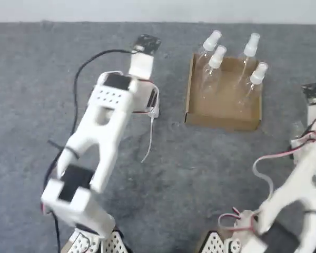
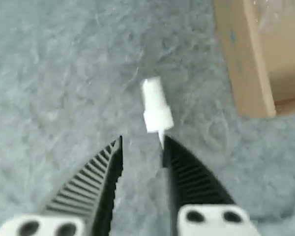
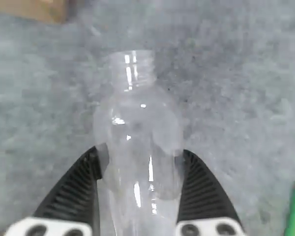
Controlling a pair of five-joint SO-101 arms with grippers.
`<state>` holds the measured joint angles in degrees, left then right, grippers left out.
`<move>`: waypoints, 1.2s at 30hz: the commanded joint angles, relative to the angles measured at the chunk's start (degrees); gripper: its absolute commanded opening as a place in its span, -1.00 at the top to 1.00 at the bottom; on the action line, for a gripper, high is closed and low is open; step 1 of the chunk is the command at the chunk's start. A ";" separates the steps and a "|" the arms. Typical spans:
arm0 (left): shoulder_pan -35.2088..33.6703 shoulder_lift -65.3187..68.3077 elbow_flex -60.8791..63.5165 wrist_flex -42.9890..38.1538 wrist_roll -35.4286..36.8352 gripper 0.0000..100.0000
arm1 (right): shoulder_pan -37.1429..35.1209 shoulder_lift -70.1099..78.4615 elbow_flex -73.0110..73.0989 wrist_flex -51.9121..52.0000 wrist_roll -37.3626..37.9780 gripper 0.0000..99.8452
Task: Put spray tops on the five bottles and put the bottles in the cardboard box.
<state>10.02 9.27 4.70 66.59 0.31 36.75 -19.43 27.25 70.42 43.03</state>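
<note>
Cardboard box (image 1: 224, 117), holding four capped bottles (image 1: 217, 66), sits ahead and to one side of the left gripper (image 2: 141, 147). Its jaws stand apart, with the spray top (image 2: 155, 105) lying on grey felt (image 2: 64, 73) just beyond the fingertips. Right gripper (image 3: 140, 167) is clamped around the uncapped bottle (image 3: 137, 128), neck pointing away.

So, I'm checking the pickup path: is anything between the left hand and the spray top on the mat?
Nothing visible. The spray top lies on bare mat right ahead of the open left hand, its thin end by one fingertip. The cardboard box sits off to the side.
</note>
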 commanded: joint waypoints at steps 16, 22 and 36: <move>2.73 26.90 -24.04 -1.14 2.37 0.75 | 4.97 23.08 -3.43 -14.90 6.59 0.99; 2.99 30.59 -24.48 -1.32 2.37 0.76 | 5.05 24.57 -3.43 -15.78 6.95 0.99; 3.25 11.25 -18.15 11.52 2.20 0.98 | 4.88 24.13 -3.69 -12.35 6.51 0.99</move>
<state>13.10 34.68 -17.01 75.38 2.07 41.14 5.54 26.81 56.09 49.45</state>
